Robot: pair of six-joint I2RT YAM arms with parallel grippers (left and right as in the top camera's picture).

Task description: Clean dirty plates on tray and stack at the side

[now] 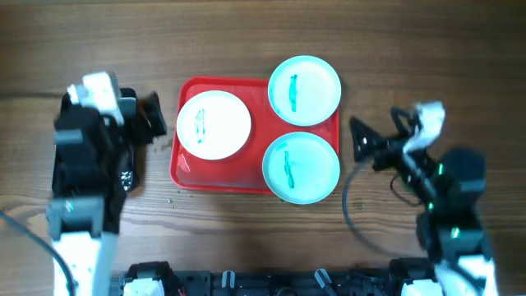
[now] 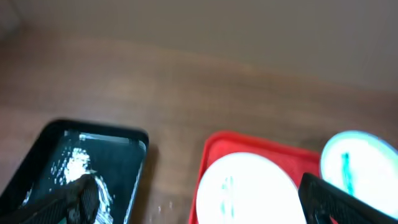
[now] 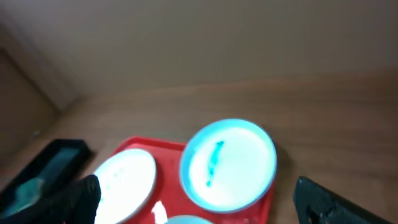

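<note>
The red tray (image 1: 185, 168) lies at the table's centre. A white plate (image 1: 214, 124) sits on its left part. One aqua plate (image 1: 305, 90) overhangs its far right corner and a second aqua plate (image 1: 301, 168) overhangs its near right corner. Each bears a green smear. My left gripper (image 1: 158, 122) is open and empty, left of the tray; its wrist view shows its open jaws (image 2: 199, 205), the white plate (image 2: 249, 190) and an aqua plate (image 2: 360, 165). My right gripper (image 1: 362, 140) is open and empty, right of the tray; its wrist view shows its open jaws (image 3: 202, 205) before the far aqua plate (image 3: 229, 165).
A smaller black tray (image 2: 81, 168) lies left of the red tray, mostly hidden under my left arm in the overhead view; it also shows in the right wrist view (image 3: 50, 165). Bare wooden table (image 1: 394, 49) surrounds the trays.
</note>
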